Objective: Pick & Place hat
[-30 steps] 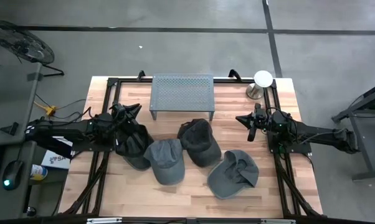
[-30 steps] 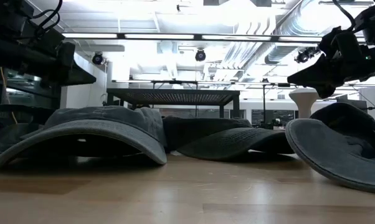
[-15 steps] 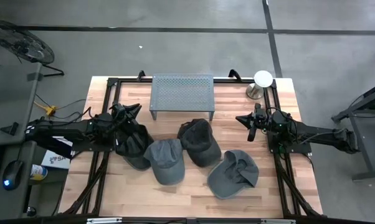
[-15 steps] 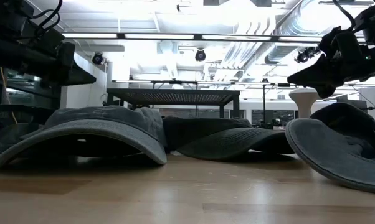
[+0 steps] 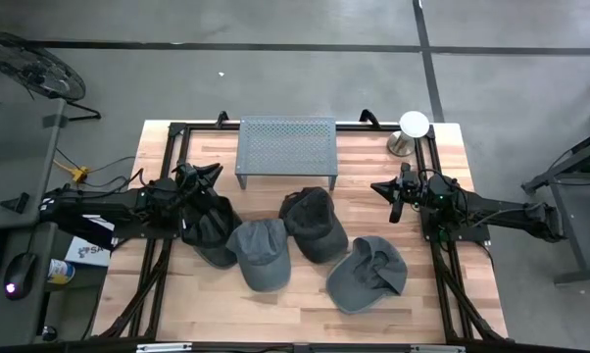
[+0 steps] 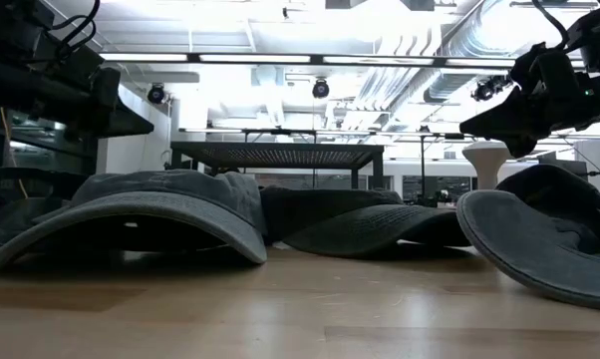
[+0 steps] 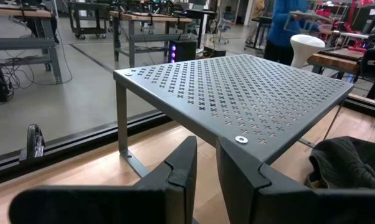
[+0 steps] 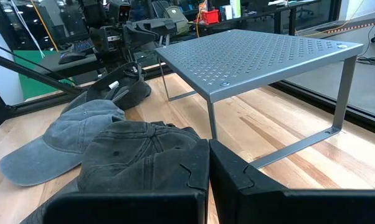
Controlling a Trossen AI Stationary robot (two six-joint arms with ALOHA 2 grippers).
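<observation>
Several caps lie on the wooden table: a dark one (image 5: pixel 209 233) at the left, a grey one (image 5: pixel 261 253) partly over it, a dark one (image 5: pixel 315 224) in the middle, and a grey one (image 5: pixel 367 273) upside down at the right, resting on its crown. My left gripper (image 5: pixel 202 176) hovers above the table's left side near the left dark cap, pointing level at the metal stand (image 7: pixel 237 93); its fingers (image 7: pixel 205 168) stand a narrow gap apart with nothing between them. My right gripper (image 5: pixel 393 196) hovers at the right side, shut (image 8: pixel 208 155) and empty.
A perforated grey metal stand (image 5: pixel 286 147) sits at the table's far middle. A white mushroom-shaped form (image 5: pixel 413 126) stands at the far right corner. Black frame rails (image 5: pixel 434 186) run along the table's sides. A person in blue (image 7: pixel 281 25) is in the room beyond. Bare wood (image 5: pixel 305 314) lies along the near edge.
</observation>
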